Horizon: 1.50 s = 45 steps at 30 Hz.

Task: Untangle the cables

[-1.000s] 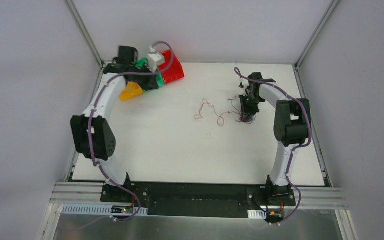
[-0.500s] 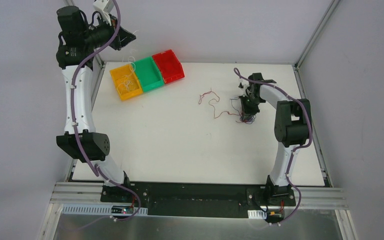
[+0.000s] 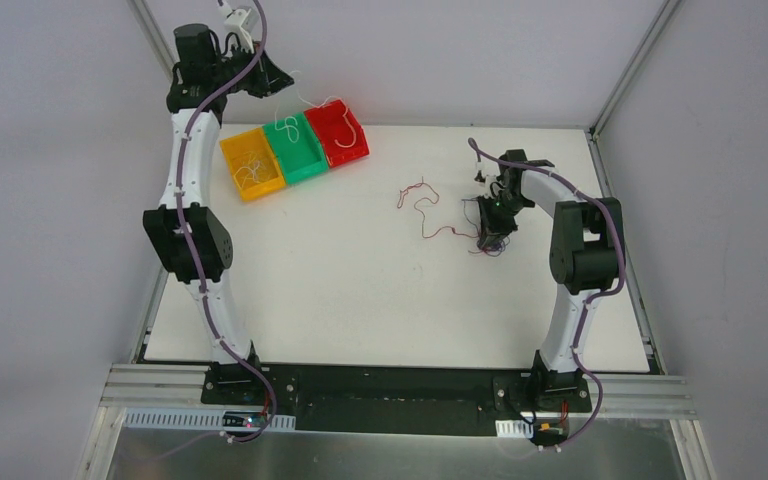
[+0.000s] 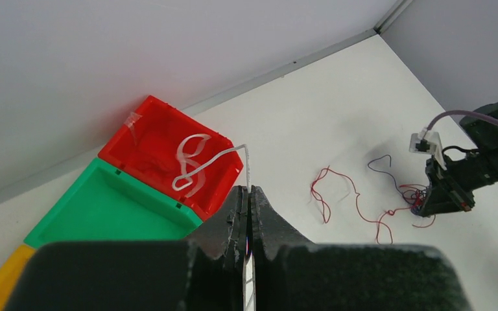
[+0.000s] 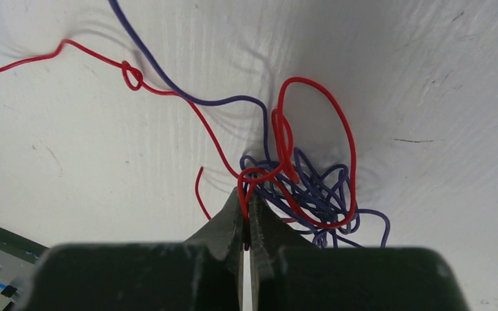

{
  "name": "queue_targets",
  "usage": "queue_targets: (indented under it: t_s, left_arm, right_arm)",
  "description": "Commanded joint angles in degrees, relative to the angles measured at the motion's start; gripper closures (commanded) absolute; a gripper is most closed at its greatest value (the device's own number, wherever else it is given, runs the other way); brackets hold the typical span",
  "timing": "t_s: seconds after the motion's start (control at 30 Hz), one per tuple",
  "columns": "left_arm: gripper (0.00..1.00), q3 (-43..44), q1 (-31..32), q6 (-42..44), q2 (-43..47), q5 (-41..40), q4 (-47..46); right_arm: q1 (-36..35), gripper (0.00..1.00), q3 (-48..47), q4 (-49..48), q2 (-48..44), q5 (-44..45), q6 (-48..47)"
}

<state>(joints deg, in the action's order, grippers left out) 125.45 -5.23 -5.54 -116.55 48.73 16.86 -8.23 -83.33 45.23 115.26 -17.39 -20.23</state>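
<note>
My left gripper is raised at the back left, above the bins, and is shut on a whitish cable. The cable hangs from the tips and loops over the red bin. My right gripper is low on the table at the right and shut on a red cable. That cable loops through a purple-blue tangle at the tips. The red cable trails left across the table in the top view. I see no dark grey-black cable.
A yellow bin, a green bin and a red bin stand in a row at the back left. Whitish wires lie in the yellow bin. The enclosure walls stand close behind the left gripper.
My left arm has risen from the bins and swung right with the whitish cable, which now hangs over the red bin. The red cable has shifted on the table. The right gripper has barely moved.
</note>
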Motion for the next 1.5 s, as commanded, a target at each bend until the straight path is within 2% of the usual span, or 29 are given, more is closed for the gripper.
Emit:
queue_targets:
  t_s: [0.0,0.57,1.03,1.27,1.47]
  left_arm:
    - [1.00,4.40,0.25,-3.66,-1.45,-1.08,-6.62]
    - [1.00,5.27,0.13,-6.48,1.82,-2.39,-10.60]
    - [1.00,-1.18,0.07,-5.46,3.22,-8.75,-7.92]
    - [1.00,-2.31,0.09,-7.96,-0.15,-12.65,-6.70]
    - [1.00,-1.52,0.20,-9.97,-6.60,-17.02,-6.91]
  right_arm:
    - [-0.06,1.00,-1.16,3.09,-4.40,-2.01,-0.92]
    - [-0.21,1.00,-0.17,3.46,-4.90,-1.77,-1.88]
    - [-0.26,1.00,-0.91,3.46,-4.35,-1.86,-1.83]
    - [-0.12,1.00,-1.40,3.83,-4.02,-1.38,-2.07]
    - [-0.17,1.00,-2.44,4.47,-3.38,-1.12,-2.44]
